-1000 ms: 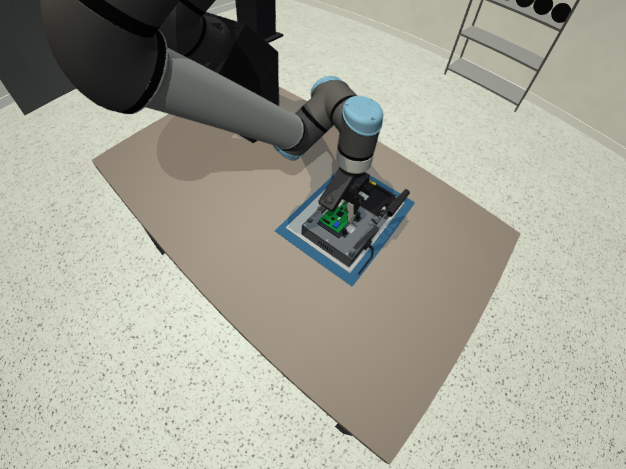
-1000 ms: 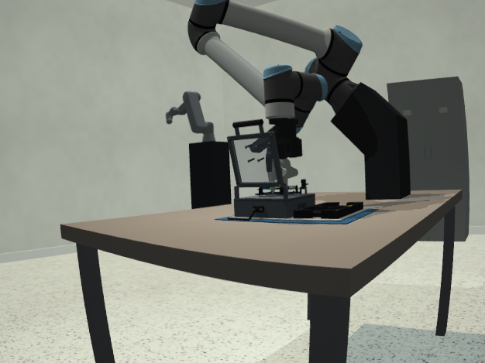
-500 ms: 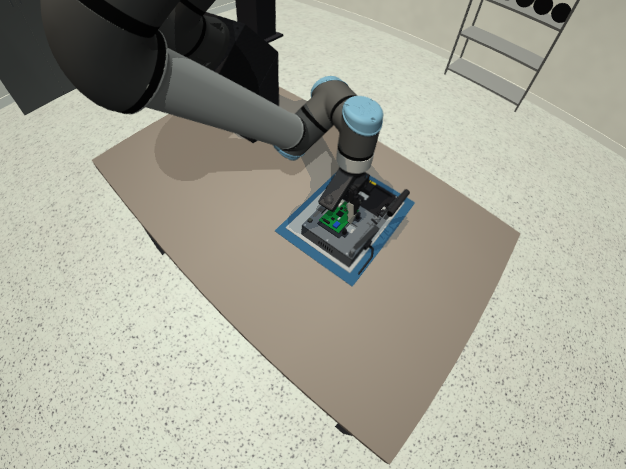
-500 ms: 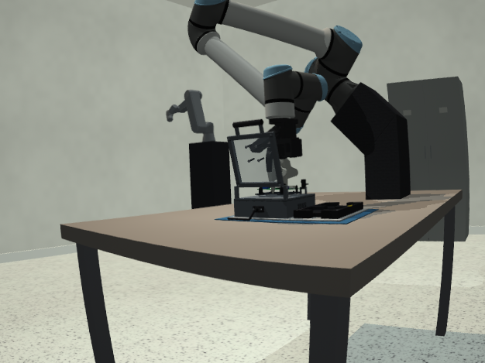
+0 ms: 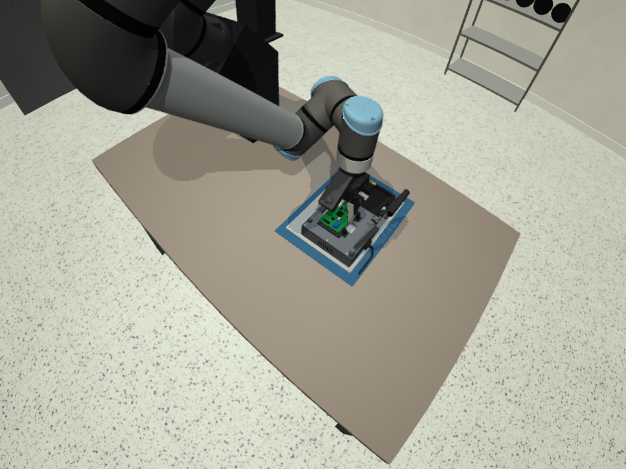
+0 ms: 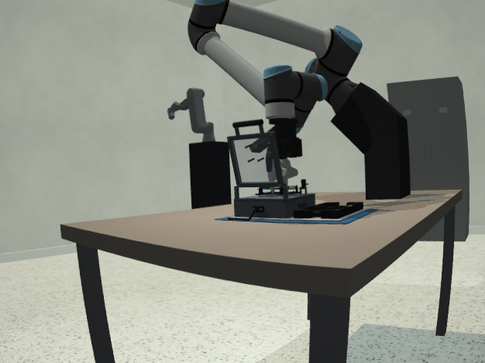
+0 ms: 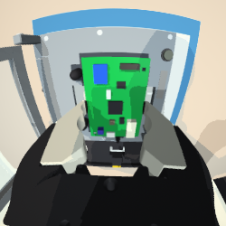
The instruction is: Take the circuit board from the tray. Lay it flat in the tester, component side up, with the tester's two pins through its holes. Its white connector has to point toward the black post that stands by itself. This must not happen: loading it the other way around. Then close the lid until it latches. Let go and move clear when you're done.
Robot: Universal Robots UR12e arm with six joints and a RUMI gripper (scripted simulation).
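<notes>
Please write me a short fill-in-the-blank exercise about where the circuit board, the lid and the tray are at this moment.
1. The gripper is shut on the green ____.
2. The tester's lid stands ____.
3. The board hangs over the ____, not the black tray.
4. Tester and tray sit on a ____ mat.

Missing words: circuit board; open; tester; blue

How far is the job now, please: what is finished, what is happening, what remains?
Done: the board is out of the tray. In hand: the gripper holds it, component side up, over the tester. Left: seat it, then shut the lid, which stands open.
</notes>
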